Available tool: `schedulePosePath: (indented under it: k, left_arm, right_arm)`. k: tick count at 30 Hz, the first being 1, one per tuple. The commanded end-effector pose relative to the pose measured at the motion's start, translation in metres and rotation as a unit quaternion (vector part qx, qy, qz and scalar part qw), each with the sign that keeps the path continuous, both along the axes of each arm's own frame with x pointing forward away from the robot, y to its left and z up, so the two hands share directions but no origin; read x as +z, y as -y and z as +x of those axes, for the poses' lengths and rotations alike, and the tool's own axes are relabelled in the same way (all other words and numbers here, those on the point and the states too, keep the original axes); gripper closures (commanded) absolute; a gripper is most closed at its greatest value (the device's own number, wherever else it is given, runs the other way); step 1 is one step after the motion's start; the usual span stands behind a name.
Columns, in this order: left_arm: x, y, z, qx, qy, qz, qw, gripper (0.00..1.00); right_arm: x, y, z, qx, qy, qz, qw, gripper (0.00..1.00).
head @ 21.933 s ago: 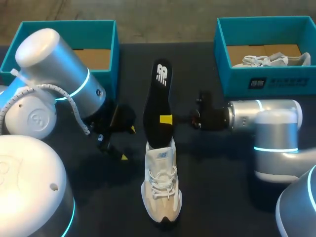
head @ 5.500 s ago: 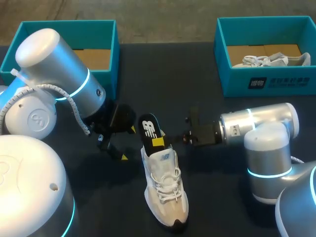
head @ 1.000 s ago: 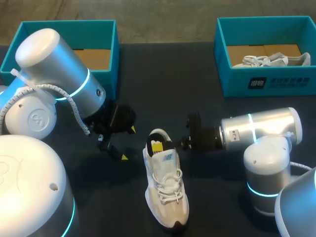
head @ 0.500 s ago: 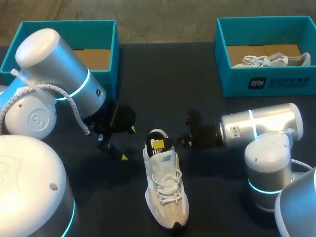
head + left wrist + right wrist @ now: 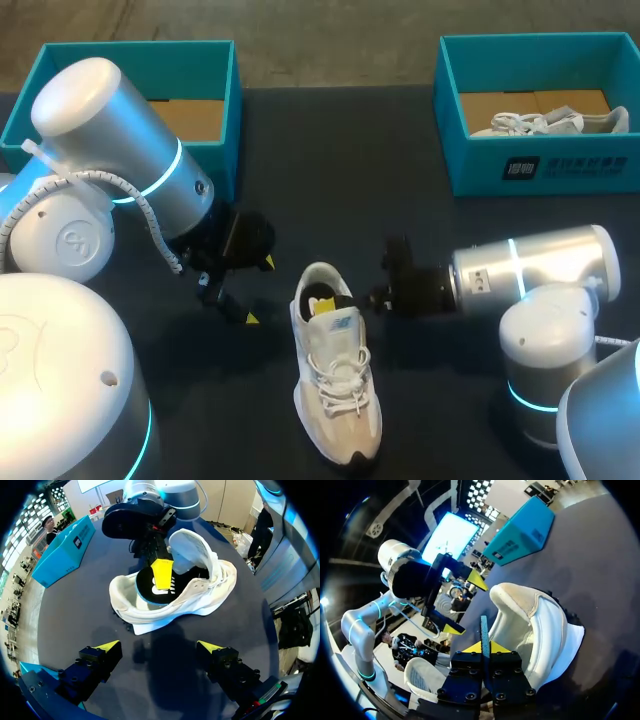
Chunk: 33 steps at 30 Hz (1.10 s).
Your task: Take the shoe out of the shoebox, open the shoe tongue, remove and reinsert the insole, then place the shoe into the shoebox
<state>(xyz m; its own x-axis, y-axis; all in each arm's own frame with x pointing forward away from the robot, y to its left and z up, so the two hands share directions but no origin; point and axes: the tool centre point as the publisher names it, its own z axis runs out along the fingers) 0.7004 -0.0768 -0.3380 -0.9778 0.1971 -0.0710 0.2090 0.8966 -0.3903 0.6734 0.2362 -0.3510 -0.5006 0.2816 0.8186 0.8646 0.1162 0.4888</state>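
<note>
A white sneaker [image 5: 332, 385] lies on the dark table, toe toward the near edge, heel opening toward the far side. Its black insole [image 5: 318, 296] sits in the heel opening, the back end still showing. My right gripper [image 5: 327, 307] comes in from the right and is shut on the thin insole edge [image 5: 484, 626], its yellow tips [image 5: 481, 647] pressed together at the shoe [image 5: 540, 630]. My left gripper [image 5: 258, 290] stands open left of the shoe with nothing between its fingers. From the left wrist, the shoe [image 5: 190, 600] lies ahead of that gripper [image 5: 159, 647], the insole [image 5: 152, 585] inside it.
A teal shoebox [image 5: 215, 60] stands at the far left, partly behind my left arm. A second teal shoebox [image 5: 530, 160] at the far right holds another white shoe [image 5: 550, 122]. Dark table surface lies between the boxes and around the sneaker.
The right gripper has closed on the insole and pushed it lower into the shoe; the insole's raised back end now sits down in the heel opening. The left arm has not moved.
</note>
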Motion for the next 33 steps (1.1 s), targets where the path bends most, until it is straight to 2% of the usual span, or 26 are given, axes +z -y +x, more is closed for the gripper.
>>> schedulePosePath:
  k: [1,2,3,4,9,12,15,19,25,33]
  left_arm:
    - [0.0,0.0,-0.001,0.0,0.001,0.001,1.0,0.0]
    - [0.0,0.0,-0.001,0.0,0.001,0.001,1.0,0.0]
    - [0.0,0.0,-0.001,0.0,0.001,0.001,1.0,0.0]
    - [0.0,0.0,-0.001,0.0,0.001,0.001,1.0,0.0]
    - [0.0,0.0,-0.001,0.0,0.001,0.001,1.0,0.0]
    - [0.0,0.0,-0.001,0.0,0.001,0.001,1.0,0.0]
    - [0.0,0.0,-0.001,0.0,0.001,0.001,1.0,0.0]
    - [0.0,0.0,-0.001,0.0,0.001,0.001,1.0,0.0]
    - [0.0,0.0,-0.001,0.0,0.001,0.001,1.0,0.0]
    - [0.0,0.0,-0.001,0.0,0.001,0.001,1.0,0.0]
  right_arm:
    - [-0.005,-0.004,0.003,0.004,-0.004,-0.003,1.0,1.0]
    - [-0.004,-0.004,0.005,0.003,0.001,-0.002,1.0,1.0]
    - [-0.002,-0.004,0.006,0.004,0.007,-0.002,1.0,0.73]
    - [0.001,-0.004,0.007,0.004,0.012,-0.004,1.0,0.62]
    - [0.012,-0.005,0.013,0.006,0.033,-0.014,0.999,0.55]
    - [0.015,-0.005,0.014,0.006,0.041,-0.017,0.999,0.56]
    - [0.016,-0.004,0.015,0.004,0.044,-0.017,0.999,0.62]
    - [0.012,-0.001,0.017,-0.003,0.042,-0.012,0.999,1.0]
    - [0.003,-0.001,0.017,-0.006,0.024,-0.01,1.0,1.0]
    - [-0.008,-0.004,0.002,-0.004,-0.006,-0.019,1.0,1.0]
